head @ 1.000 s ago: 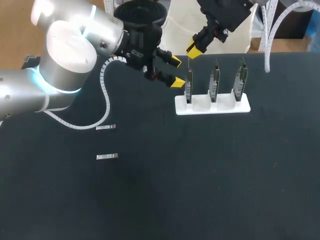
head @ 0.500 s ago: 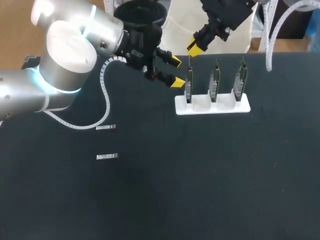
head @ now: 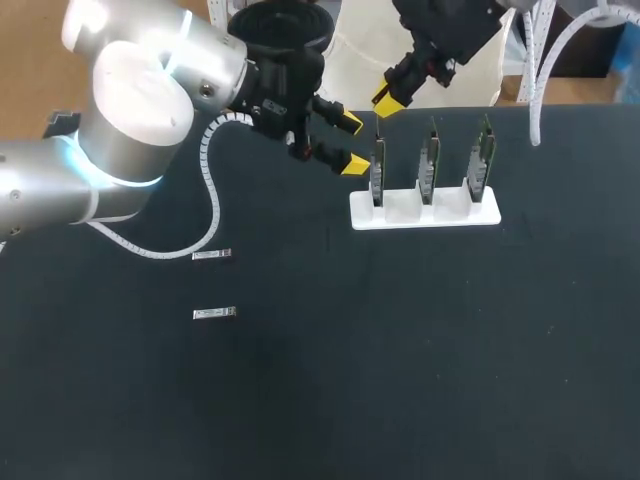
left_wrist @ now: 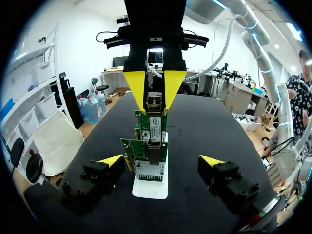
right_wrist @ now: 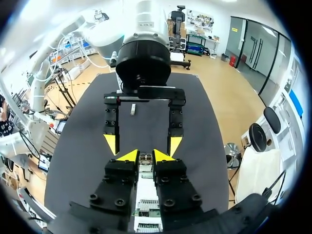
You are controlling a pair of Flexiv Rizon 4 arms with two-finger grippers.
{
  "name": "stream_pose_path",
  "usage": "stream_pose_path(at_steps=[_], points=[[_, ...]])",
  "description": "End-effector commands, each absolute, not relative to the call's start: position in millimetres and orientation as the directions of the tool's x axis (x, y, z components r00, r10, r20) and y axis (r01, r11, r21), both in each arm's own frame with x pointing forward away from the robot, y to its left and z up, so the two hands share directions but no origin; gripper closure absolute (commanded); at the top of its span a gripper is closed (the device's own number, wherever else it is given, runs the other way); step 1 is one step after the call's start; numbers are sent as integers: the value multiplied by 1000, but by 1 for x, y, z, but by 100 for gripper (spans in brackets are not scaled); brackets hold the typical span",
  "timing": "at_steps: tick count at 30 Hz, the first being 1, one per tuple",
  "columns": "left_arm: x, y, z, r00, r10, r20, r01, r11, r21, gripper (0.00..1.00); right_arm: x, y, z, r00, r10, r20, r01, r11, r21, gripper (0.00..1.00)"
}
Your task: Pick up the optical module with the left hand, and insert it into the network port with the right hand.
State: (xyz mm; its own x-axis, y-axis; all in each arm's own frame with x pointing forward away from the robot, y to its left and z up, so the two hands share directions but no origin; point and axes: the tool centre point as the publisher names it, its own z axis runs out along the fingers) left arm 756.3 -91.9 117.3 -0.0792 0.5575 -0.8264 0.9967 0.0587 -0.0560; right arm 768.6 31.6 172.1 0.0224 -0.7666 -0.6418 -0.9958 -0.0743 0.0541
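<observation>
My right gripper (head: 388, 98) hangs over the leftmost of three green network cards (head: 378, 170) standing in a white stand (head: 425, 215). It is shut on a small silver optical module (left_wrist: 154, 103), which sits just above that card's top edge. The same module (right_wrist: 145, 158) shows between the yellow tips in the right wrist view. My left gripper (head: 350, 143) stands open and empty, level with the cards and just left of the stand. In the left wrist view its fingers (left_wrist: 111, 160) flank the row of cards. Two more optical modules (head: 211, 255) (head: 215, 314) lie on the black table.
The stand (left_wrist: 150, 187) sits at the back of the table, right of the middle. My left arm's bulky elbow and white cable (head: 210, 200) overhang the table's back left, near the loose modules.
My right gripper has shifted very slightly above the leftmost card, up and back again, still holding the module. The left arm has stayed still.
</observation>
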Motion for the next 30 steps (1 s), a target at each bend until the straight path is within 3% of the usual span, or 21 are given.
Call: stream_pose_path(at_steps=[1, 30], points=[[758, -93, 118, -80, 561, -824, 997, 56, -59, 0, 766, 30, 170, 20, -760, -650, -997, -66, 46, 100], [758, -93, 118, -80, 561, -824, 997, 56, -59, 0, 765, 29, 173, 36, -745, -666, -998, -66, 20, 100]])
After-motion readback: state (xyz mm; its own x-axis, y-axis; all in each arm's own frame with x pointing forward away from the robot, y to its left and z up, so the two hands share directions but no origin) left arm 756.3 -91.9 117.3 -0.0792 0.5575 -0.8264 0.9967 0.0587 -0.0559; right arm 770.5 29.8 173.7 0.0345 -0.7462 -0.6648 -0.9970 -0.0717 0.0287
